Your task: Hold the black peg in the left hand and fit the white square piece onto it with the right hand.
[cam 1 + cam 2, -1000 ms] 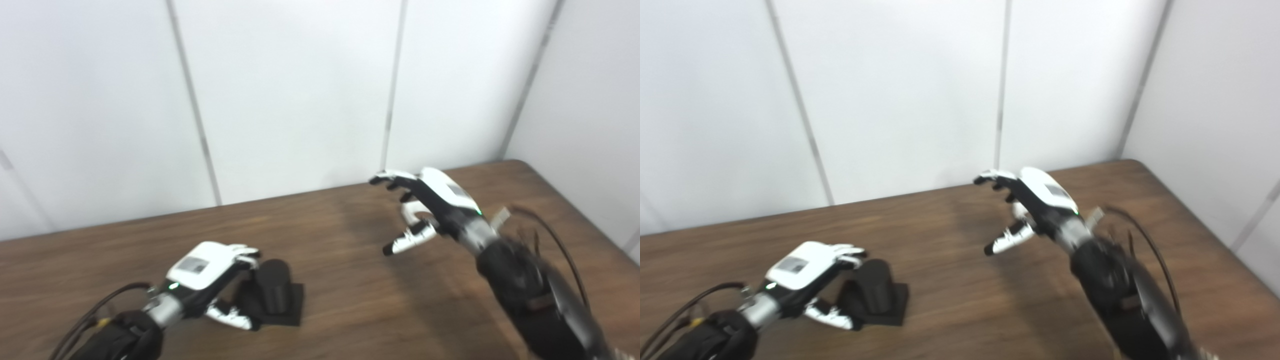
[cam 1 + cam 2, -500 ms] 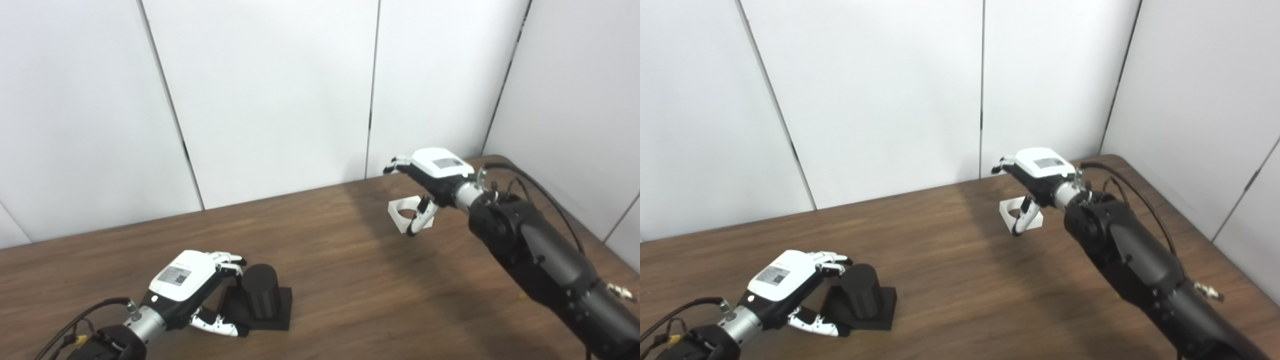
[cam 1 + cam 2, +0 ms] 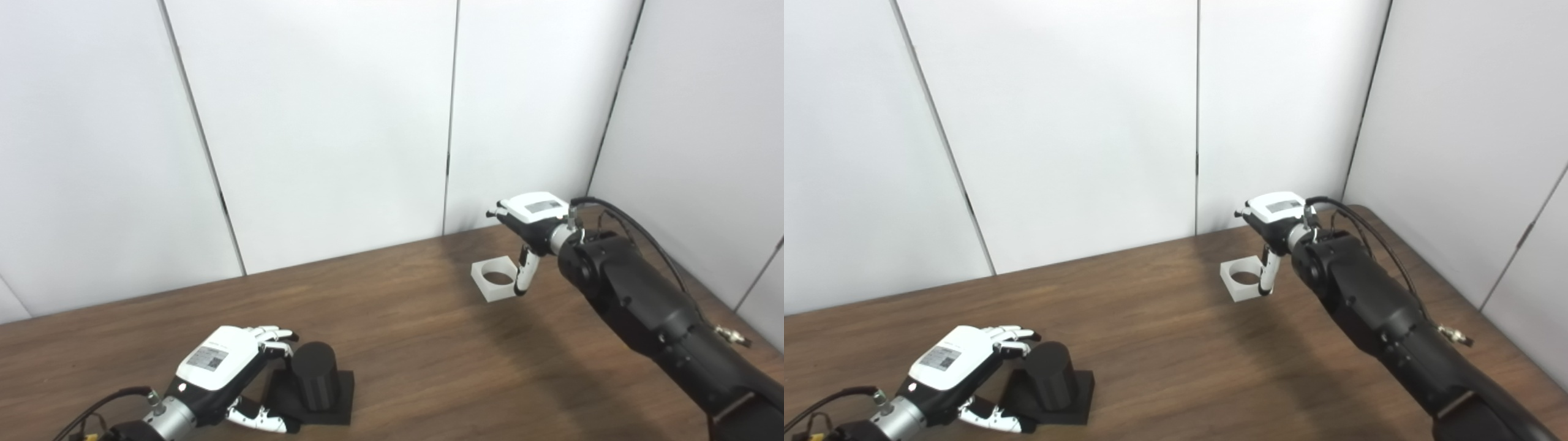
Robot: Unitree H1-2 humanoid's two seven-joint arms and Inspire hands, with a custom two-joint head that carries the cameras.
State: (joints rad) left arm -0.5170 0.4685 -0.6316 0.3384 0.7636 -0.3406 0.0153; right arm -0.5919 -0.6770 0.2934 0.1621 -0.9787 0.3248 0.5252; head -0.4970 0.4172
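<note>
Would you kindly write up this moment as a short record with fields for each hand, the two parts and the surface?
left hand: fingers apart, curled beside the black cylindrical peg, not visibly gripping it
peg: upright on its flat black square base, near table edge
right hand: open, poised at the white square piece with a round hole
white piece: lying flat near the far right
surface: brown wooden table

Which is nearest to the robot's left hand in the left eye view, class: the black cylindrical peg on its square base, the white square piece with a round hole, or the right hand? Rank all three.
1. Black cylindrical peg: right beside the left hand, at the table's near left.
2. White square piece: far across the table, to the right.
3. Right hand: just beyond the white piece, by the far right corner.
</note>
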